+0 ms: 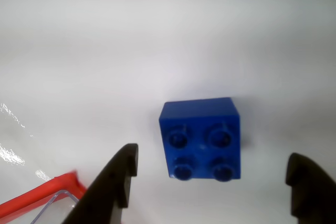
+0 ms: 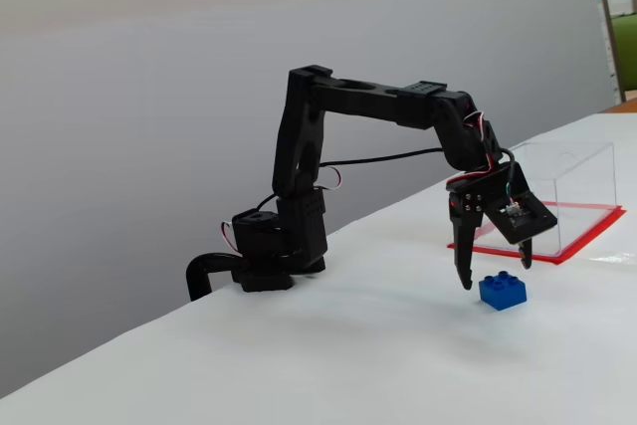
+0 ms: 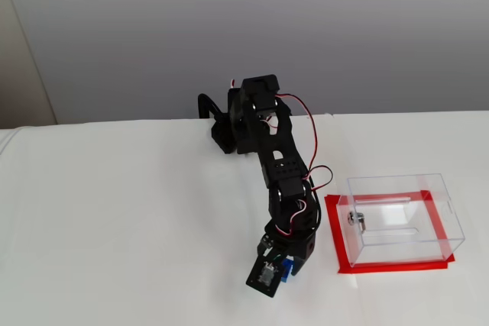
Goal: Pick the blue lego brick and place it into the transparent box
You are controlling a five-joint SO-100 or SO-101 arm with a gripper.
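One small bright blue plastic lego brick [image 1: 201,139] with four round studs sat on your white counter [image 1: 157,35], between the wide-spread black fingers of your end effector [image 2: 495,276], which hovered empty above it. The clear plastic red-edged box [image 3: 401,219] stood near, apart.

One blue lego brick [image 1: 202,139] (four studs), one transparent box [image 3: 400,219], one arm [image 2: 368,106]

bright, even light; wrist view slightly blurred.
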